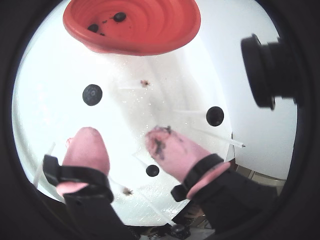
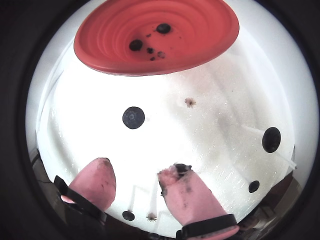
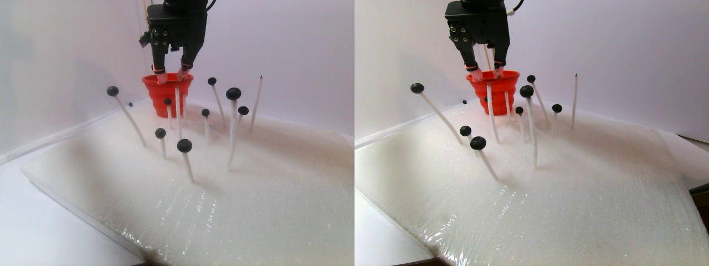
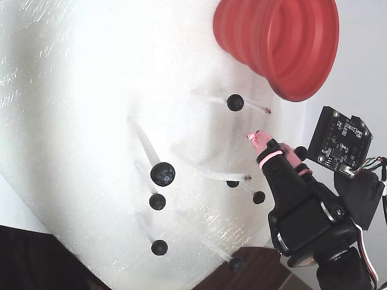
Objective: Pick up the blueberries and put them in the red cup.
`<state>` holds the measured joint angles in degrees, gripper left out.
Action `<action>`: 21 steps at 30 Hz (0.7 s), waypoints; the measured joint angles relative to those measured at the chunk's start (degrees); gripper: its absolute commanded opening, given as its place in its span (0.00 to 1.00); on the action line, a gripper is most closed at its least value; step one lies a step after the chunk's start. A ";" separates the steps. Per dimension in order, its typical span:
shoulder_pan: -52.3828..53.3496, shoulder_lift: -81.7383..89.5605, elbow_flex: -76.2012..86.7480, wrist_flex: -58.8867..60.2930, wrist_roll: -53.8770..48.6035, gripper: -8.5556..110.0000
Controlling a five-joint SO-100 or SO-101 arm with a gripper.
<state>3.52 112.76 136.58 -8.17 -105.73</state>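
The red cup [image 1: 150, 37] [image 2: 200, 47] [image 3: 166, 97] [image 4: 284, 42] stands at the far end of a white foam board, with a couple of blueberries [image 1: 119, 16] [image 2: 163, 28] lying inside it. Several more blueberries [image 1: 92, 94] [image 2: 133, 117] [image 3: 184, 145] [image 4: 162, 173] sit on top of thin white sticks stuck in the board. My gripper [image 1: 125, 137] [image 2: 135, 172] [image 3: 171, 75] [image 4: 275, 146] hangs open just in front of the cup's rim, above the sticks. Nothing is between its pink fingertips [image 1: 162, 140]; the right one is smeared dark.
The foam board [image 3: 266, 188] is wrapped in shiny film, and its near edge [image 3: 83, 213] drops to the table. A bare pointed stick [image 3: 256, 102] stands to the right of the cup. A black camera module [image 1: 265, 70] [image 4: 338, 142] rides beside the gripper. White walls close the back.
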 measured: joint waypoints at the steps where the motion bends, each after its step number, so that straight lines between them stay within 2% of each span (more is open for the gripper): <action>1: 0.00 -0.53 0.00 -0.44 0.00 0.22; 21: 0.00 -8.44 0.00 -8.61 0.88 0.23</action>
<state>3.52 104.33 136.58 -16.79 -104.85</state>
